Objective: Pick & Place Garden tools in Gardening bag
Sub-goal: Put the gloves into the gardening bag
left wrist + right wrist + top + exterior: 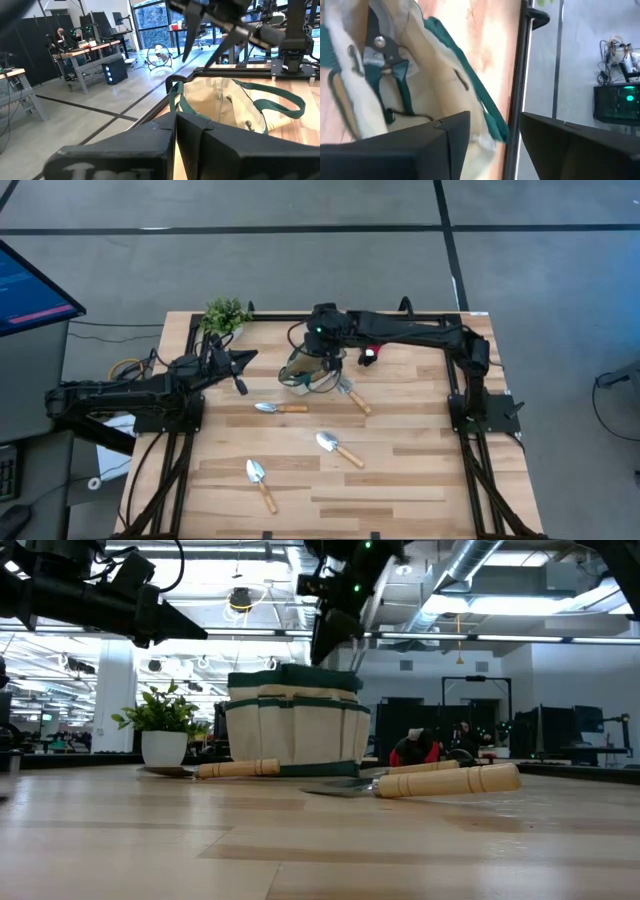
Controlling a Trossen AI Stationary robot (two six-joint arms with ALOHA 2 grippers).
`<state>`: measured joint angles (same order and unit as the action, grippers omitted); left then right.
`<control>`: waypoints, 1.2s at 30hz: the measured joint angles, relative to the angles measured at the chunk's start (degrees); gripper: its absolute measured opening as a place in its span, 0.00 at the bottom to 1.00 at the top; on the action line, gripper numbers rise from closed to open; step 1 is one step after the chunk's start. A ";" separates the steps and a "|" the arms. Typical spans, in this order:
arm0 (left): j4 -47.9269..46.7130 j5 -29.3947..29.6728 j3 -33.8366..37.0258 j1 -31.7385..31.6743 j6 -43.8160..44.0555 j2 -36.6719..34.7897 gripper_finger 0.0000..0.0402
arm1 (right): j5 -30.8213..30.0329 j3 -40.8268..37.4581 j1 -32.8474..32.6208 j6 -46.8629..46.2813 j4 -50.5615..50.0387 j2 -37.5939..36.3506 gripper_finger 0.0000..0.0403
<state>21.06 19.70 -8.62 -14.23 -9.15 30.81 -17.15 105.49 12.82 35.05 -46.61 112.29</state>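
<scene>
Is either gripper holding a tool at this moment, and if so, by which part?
Nothing is held. The right gripper hovers open over the gardening bag, with the pruning shears already inside. The left gripper waits shut and empty beside the bag.

Gardening bag (303, 370): largely covered from above by the right pincer (327, 361); interior unreadable there. Pruning shears (382, 52) inside the bag: the dark blades, pivot and green handles show, blurred. Small red-and-black item (369, 354) near the surface's far edge: too small to identify.
</scene>
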 joint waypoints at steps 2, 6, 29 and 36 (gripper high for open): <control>0.00 0.00 0.00 0.01 -0.01 0.00 0.00 | 0.04 2.63 -0.03 -0.52 -4.47 -0.02 0.38; 0.00 0.00 0.00 0.01 -0.02 0.00 0.00 | 0.82 6.46 -0.04 -2.54 -12.61 -0.07 0.33; -0.28 0.00 0.00 0.00 0.01 0.00 0.00 | 20.29 -16.95 5.64 -13.06 0.86 -18.72 0.02; -0.31 0.00 0.00 -0.01 0.01 0.00 0.00 | 20.31 -32.37 6.84 -18.07 15.39 -27.80 0.01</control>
<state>20.75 19.70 -8.62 -14.24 -9.15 30.81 3.17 73.12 19.65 16.98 -31.22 84.49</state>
